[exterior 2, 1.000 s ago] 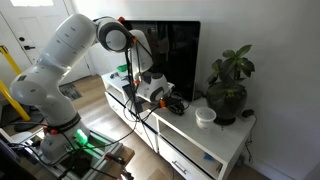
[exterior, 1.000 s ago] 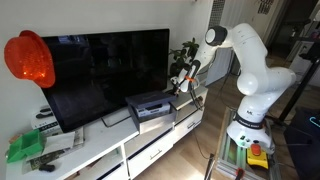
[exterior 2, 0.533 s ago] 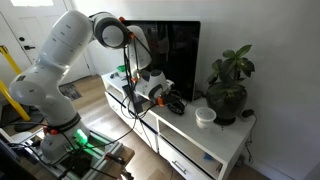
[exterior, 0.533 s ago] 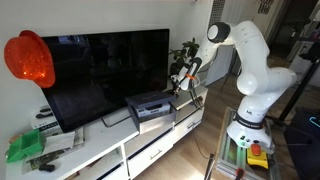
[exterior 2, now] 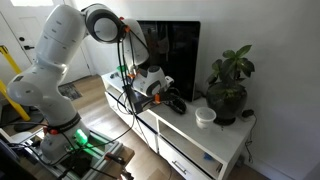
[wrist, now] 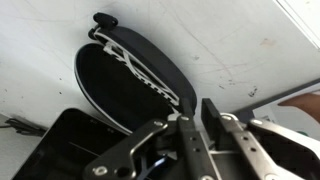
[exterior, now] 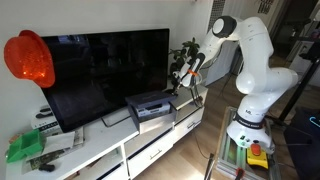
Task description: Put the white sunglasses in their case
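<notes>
In the wrist view a black oval case [wrist: 108, 92] lies open on the white stand top. The white sunglasses [wrist: 141, 72], thin-framed, lie along the case's right rim and partly over its dark inside. My gripper [wrist: 197, 106] hangs just beside that rim, near the glasses' lower end. Its fingers stand only a narrow gap apart and nothing is between them. In both exterior views the gripper [exterior: 183, 78] [exterior 2: 141, 82] hovers above the stand in front of the TV. The glasses are too small to make out there.
A large TV [exterior: 100, 65] stands on the white stand [exterior: 120, 150]. A dark box [exterior: 150, 106] sits in front of it. A potted plant [exterior 2: 228, 85] and a white cup [exterior 2: 205, 116] stand at one end. A red object [exterior: 28, 58] hangs at the other.
The arm's upper joints have risen and swung slightly. The gripper stays over the same spot on the stand.
</notes>
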{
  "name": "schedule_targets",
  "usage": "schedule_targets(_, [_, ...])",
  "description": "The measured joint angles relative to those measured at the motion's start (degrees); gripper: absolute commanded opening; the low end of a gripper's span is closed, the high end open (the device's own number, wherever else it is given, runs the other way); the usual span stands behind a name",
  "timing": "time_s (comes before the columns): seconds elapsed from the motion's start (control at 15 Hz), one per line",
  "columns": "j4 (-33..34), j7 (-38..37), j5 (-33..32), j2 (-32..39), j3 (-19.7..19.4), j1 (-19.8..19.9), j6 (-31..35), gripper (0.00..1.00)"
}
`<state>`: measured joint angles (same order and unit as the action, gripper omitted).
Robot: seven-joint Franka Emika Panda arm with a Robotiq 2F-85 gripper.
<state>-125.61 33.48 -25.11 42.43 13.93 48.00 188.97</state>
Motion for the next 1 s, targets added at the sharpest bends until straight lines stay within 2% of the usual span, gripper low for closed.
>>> schedule_targets(0.27, [-2.5,-3.6,0.0,-2.7,3.0,3.7,0.0,0.78])
schedule_targets(0.47, [-4.7,-7.0,1.2,-4.8,6.7,8.1,-0.2,1.00])
schedule_targets(0.73, [-7.6,-11.8,2.9,-7.9,12.4,15.1,-0.7,1.00])
schedule_targets(1.0, [-10.1,-16.1,5.3,-12.4,15.0,19.3,-1.2,1.00])
